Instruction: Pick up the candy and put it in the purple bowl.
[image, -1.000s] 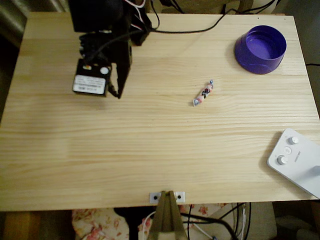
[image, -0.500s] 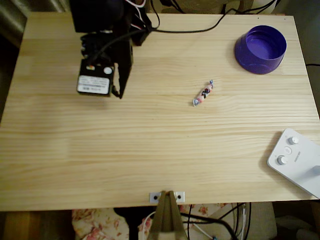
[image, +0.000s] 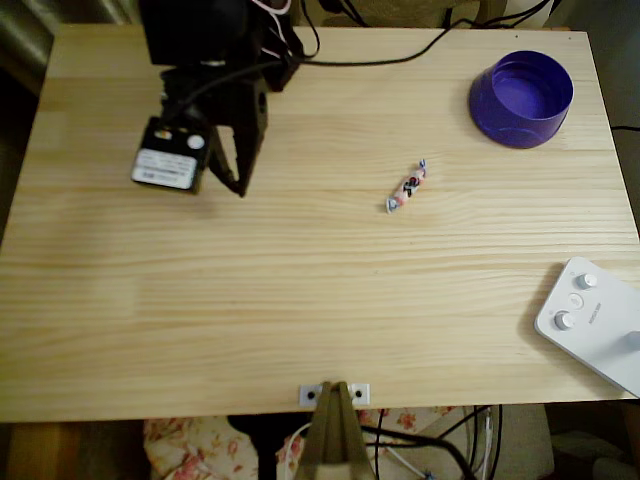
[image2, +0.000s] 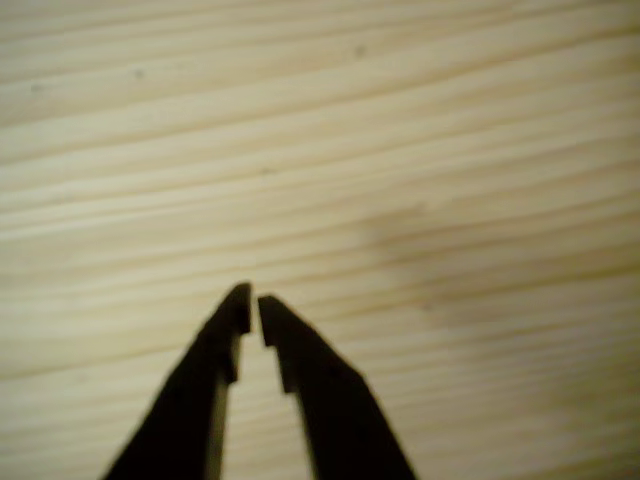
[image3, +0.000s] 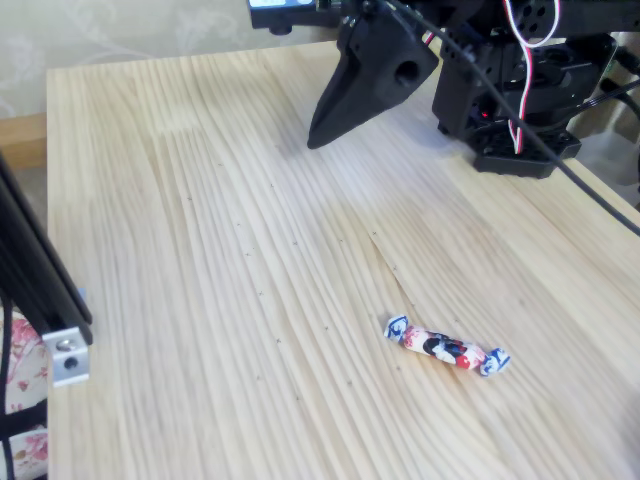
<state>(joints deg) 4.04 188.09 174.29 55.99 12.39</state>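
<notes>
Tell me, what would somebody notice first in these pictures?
Probably the black gripper hanging over the bare wood at the table's upper left in the overhead view, its fingers nearly touching and holding nothing. Next, the little candy lying alone near the middle, and the purple bowl in the upper right corner.

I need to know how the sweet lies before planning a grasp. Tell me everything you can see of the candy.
The small wrapped candy, in a pinkish-white wrapper with red and dark marks and twisted bluish-white ends, lies flat on the pale wooden table near its middle, also seen in the fixed view. In the overhead view it lies diagonally, upper end pointing toward the round purple plastic bowl. Nothing but the table touches it; the black gripper is far to its left.
</notes>
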